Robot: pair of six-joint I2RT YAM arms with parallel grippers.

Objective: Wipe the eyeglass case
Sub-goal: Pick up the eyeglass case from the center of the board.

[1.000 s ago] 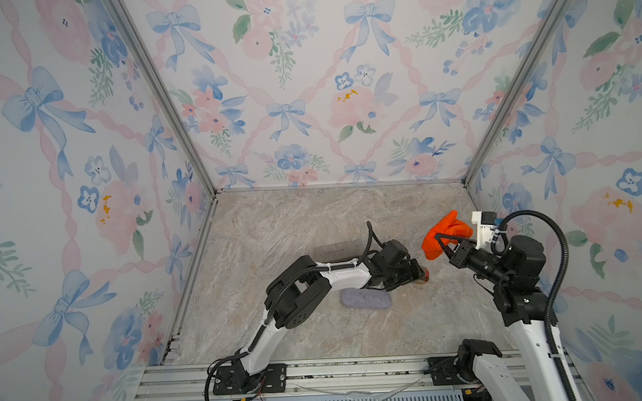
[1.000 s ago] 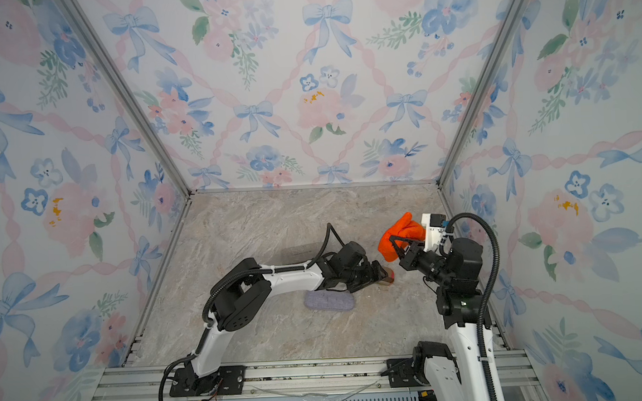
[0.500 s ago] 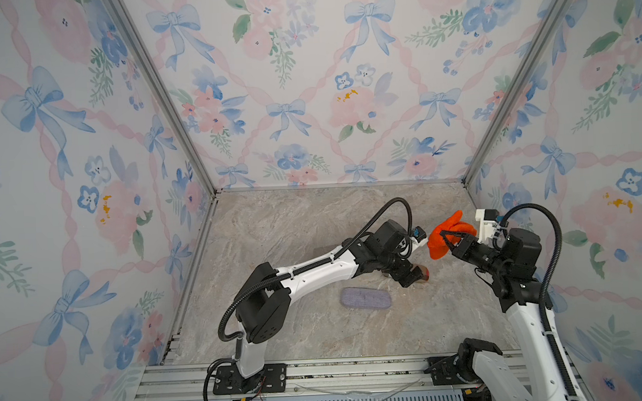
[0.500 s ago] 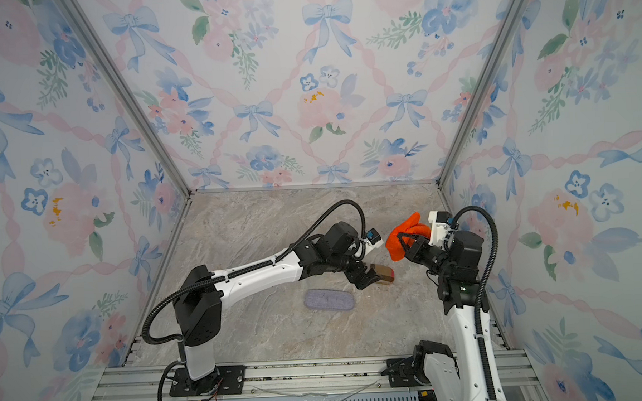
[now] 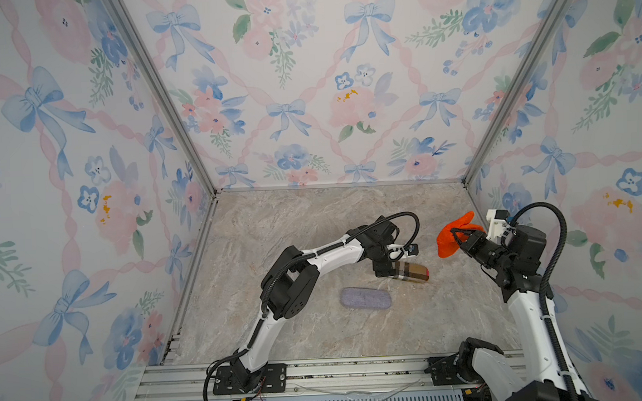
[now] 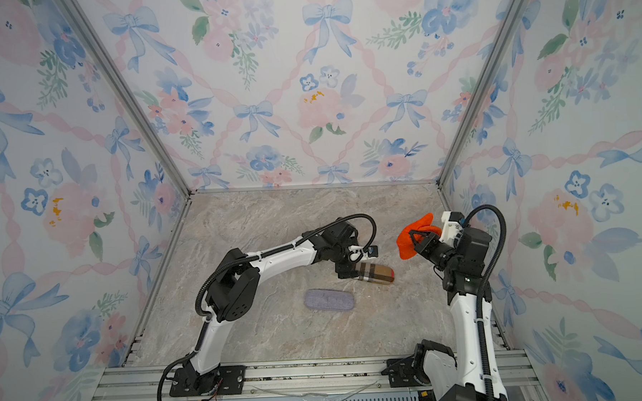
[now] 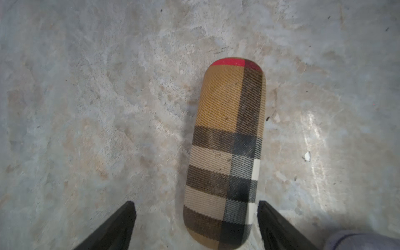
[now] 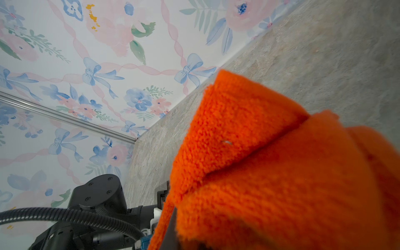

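Note:
A plaid tan-and-black eyeglass case (image 5: 412, 273) (image 6: 377, 273) (image 7: 225, 151) with a red end lies flat on the marble floor. My left gripper (image 7: 194, 203) (image 5: 387, 269) (image 6: 348, 271) is open and straddles the case's near end. One fingertip (image 7: 265, 212) sits close beside the case, while the other (image 7: 127, 212) is well clear of it. To the right, above the floor, my right gripper (image 5: 459, 238) (image 6: 417, 240) is shut on a bunched orange cloth (image 5: 446, 246) (image 6: 405, 248) (image 8: 281, 173). That cloth hides its fingers in the right wrist view.
A second, lavender-grey case (image 5: 366, 298) (image 6: 329, 300) (image 7: 357, 240) lies flat nearer the front, just beside the left forearm. Floral walls close in the back and both sides. An aluminium rail (image 5: 319, 372) runs along the front edge.
The left arm stretched up and out, then folded back, leaving its gripper at the plaid case's end. Both cases stayed put. The right arm with the cloth moved right and down.

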